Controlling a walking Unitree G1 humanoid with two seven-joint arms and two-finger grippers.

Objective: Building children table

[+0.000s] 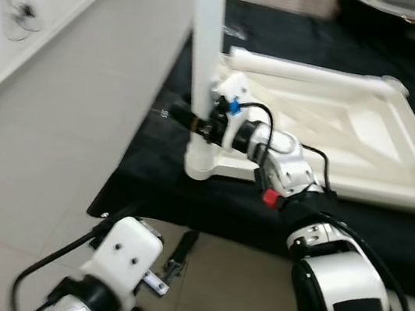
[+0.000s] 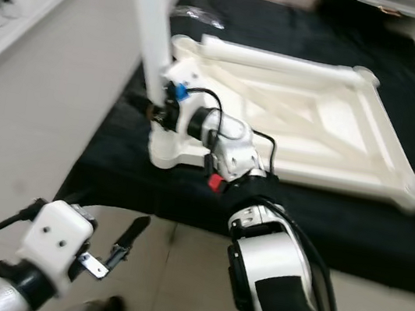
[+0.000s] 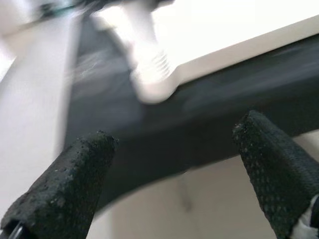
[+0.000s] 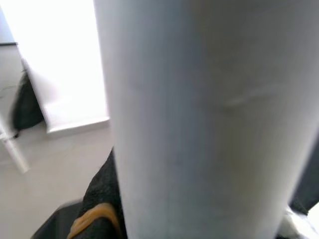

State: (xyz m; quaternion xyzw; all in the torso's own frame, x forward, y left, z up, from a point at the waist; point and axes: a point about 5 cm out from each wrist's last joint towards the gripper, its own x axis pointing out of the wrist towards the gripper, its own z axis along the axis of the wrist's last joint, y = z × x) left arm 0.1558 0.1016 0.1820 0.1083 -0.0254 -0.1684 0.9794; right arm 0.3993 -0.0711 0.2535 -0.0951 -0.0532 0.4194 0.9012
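Right gripper (image 1: 194, 119) is clamped on the upright white leg (image 1: 208, 37), seating it in the upturned tabletop (image 1: 337, 136)'s near corner socket; next, probably twist it home. Left gripper (image 3: 174, 164), fingers apart, idles in front of that corner.

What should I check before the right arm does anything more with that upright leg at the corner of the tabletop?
1. Right gripper around the white table leg: ok, its fingers close on the leg low down, just above the corner socket.
2. Leg upright in the socket: ok by eye; whether it is fully seated, cannot tell.
3. Upside-down tabletop flat on the black mat: ok.
4. Left gripper out of the way: ok, open, a little above mat height at the mat's near edge.
5. Leg's upper end: cannot tell, out of frame.
6. Picture sharpness: not ok, blurred.
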